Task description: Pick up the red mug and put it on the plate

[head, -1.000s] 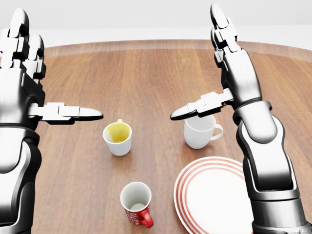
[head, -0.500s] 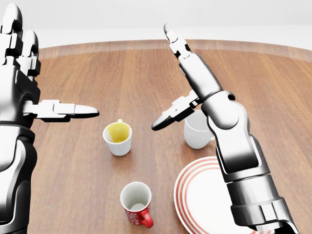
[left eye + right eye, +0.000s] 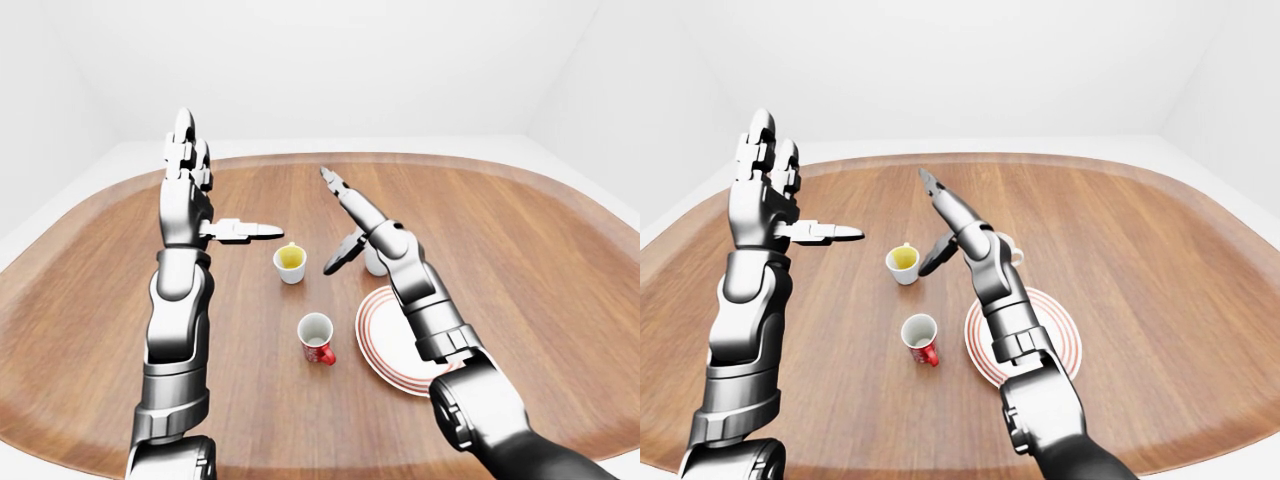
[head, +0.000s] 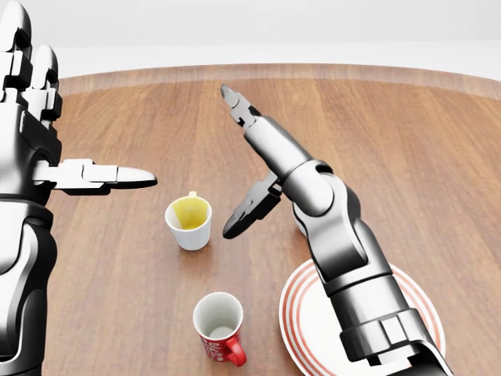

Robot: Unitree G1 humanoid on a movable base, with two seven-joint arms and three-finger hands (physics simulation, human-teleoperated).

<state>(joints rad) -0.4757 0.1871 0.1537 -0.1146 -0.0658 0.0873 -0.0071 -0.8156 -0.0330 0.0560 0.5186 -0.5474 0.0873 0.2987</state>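
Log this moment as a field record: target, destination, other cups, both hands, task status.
target: red mug, upright on the table, handle toward bottom right of the head view
destination: plate, red-ringed, right of the red mug, partly hidden by the right arm
other cups: yellow-lined cup; white mug, mostly behind the right arm
left hand: open, raised at left, holding nothing
right hand: open, fingers spread, above the table between the two cups, holding nothing
task status: red mug not yet grasped; plate bears no mug
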